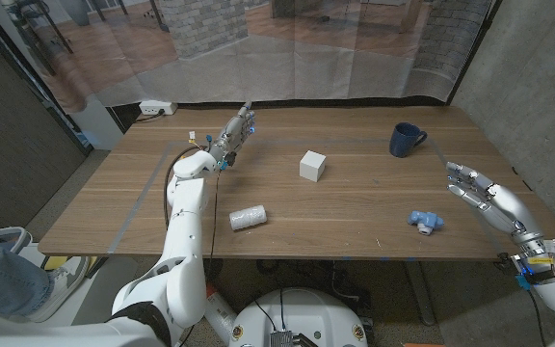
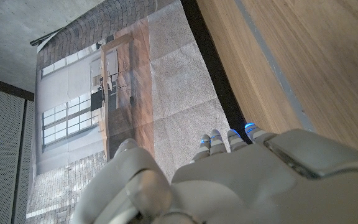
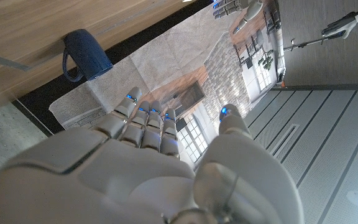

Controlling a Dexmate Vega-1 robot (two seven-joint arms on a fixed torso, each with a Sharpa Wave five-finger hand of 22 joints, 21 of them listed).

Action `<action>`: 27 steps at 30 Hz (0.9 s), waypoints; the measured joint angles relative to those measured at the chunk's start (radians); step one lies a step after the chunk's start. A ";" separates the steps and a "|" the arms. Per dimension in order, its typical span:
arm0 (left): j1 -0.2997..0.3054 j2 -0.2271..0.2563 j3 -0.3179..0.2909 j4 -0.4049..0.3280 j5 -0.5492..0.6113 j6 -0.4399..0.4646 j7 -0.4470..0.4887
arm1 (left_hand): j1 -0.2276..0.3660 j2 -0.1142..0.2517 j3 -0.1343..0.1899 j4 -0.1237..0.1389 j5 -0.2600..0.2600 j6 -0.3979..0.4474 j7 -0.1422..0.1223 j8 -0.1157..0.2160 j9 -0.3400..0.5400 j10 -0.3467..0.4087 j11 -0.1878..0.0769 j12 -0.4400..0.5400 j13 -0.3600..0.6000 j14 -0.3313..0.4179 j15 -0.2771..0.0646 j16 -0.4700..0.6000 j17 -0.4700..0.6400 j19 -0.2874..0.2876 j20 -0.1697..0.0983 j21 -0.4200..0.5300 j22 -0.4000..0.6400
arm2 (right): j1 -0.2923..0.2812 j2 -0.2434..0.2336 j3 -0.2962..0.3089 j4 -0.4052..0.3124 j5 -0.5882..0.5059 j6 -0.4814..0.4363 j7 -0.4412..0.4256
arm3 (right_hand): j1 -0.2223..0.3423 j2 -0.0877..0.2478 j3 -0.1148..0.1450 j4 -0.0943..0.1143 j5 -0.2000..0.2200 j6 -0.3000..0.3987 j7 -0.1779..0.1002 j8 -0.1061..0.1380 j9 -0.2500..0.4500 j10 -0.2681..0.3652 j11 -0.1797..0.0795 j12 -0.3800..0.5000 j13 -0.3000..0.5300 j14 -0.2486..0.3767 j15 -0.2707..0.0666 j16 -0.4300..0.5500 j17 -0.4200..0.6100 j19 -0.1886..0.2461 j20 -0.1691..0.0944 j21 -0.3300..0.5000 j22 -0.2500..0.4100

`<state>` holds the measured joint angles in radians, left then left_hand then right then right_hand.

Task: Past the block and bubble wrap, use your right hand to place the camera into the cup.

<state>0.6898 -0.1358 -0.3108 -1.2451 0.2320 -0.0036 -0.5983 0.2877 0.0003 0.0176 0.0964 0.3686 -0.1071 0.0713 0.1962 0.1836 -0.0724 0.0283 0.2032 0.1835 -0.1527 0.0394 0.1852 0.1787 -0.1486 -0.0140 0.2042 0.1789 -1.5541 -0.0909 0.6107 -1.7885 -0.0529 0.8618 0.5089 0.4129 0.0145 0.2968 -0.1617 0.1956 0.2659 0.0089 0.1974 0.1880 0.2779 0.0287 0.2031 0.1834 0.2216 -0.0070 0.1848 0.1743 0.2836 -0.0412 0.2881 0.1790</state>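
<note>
**Counter stock, listed left to right from the white block**

1. Person's leg [image 1: 3, 275] — in blue cloth, far left of the block, off the counter's near left corner.
2. Power strip [image 1: 156, 108] — white, on the counter's far left corner, left of and beyond the block.
3. Left robot hand [image 1: 235, 132] — raised over the counter [image 1: 355, 207] left of the block and a little beyond it, fingers stretched out together toward the far edge, holding nothing. In the left wrist view the same robot hand [image 2: 241, 180] shows its palm side, blue-lit fingertips [image 2: 217, 138] lined up against the curtain past the counter's edge.
4. Bubble wrap [image 1: 249, 219] — a small white roll lying on its side, nearer than the block and to its left.
5. White block [image 1: 313, 165] — a cube, resting near the counter's middle.
6. Cup [image 1: 406, 140] — dark blue mug, right of the block and slightly beyond it, handle toward the right. In the right wrist view the cup [image 3: 87, 54] stands beyond the fingertips.
7. Camera [image 1: 427, 222] — small, light blue, lying on the counter right of the block and nearer, well apart from the cup.
8. Right robot hand [image 1: 480, 191] — farthest right of the block, near the counter's right edge, fingers stretched out close together and empty, just beside the camera without touching it. The right wrist view shows its palm side.
</note>
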 measured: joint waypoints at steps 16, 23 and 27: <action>0.001 0.003 -0.004 0.012 -0.004 -0.007 0.001 | 0.000 0.000 -0.004 -0.004 0.000 0.000 0.000 0.000 0.000 0.000 0.000 0.000 0.000 0.000 0.000 0.000 0.000 -0.006 0.005 0.000 0.000 | 0.000 -0.012 0.028 -0.037 -0.184 0.052 -0.055 | 0.039 -0.021 0.000 0.000 0.000 -0.039 -0.054 -0.007 0.000 -0.027 -0.026 -0.006 0.000 0.004 0.068 0.000 0.000 0.015 0.099 -0.020 0.000; -0.005 0.005 -0.006 0.023 -0.006 -0.014 0.002 | 0.000 0.000 -0.008 0.000 0.000 0.000 0.000 0.000 0.000 0.000 0.000 0.000 0.000 0.000 0.000 0.000 0.000 -0.006 0.005 0.000 0.000 | -0.011 -0.018 0.039 -0.070 -0.250 0.049 -0.076 | 0.060 -0.041 -0.003 -0.003 0.005 -0.053 -0.057 -0.007 0.000 -0.053 -0.028 -0.006 0.000 -0.004 0.082 -0.004 0.000 0.016 0.142 -0.033 -0.002; -0.010 0.008 -0.007 0.035 -0.007 -0.016 0.001 | 0.000 0.000 -0.008 0.000 0.000 0.000 0.000 0.000 0.000 0.000 0.000 0.000 0.000 0.000 0.000 0.000 0.000 -0.006 0.005 0.000 0.000 | -0.013 -0.018 0.045 -0.083 -0.297 0.050 -0.097 | 0.091 -0.057 -0.003 -0.003 0.017 -0.034 -0.019 -0.006 0.000 -0.035 0.009 0.003 0.000 -0.004 0.082 -0.004 0.000 0.023 0.149 -0.042 -0.002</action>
<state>0.6797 -0.1274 -0.3179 -1.2096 0.2248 -0.0191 -0.5972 0.2877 0.0002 0.0092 0.0966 0.3686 -0.1071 0.0713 0.1962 0.1836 -0.0724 0.0283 0.2033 0.1835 -0.1527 0.0394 0.1852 0.1787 -0.1541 -0.0086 0.2042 0.1789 -1.5666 -0.1089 0.6560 -1.8720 -0.3499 0.9113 0.4120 0.5036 -0.0422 0.2939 -0.1644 0.2121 0.2315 -0.0102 0.1918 0.1881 0.2433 0.0374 0.2058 0.1834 0.2179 0.0753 0.1811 0.1743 0.3062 0.1073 0.2463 0.1767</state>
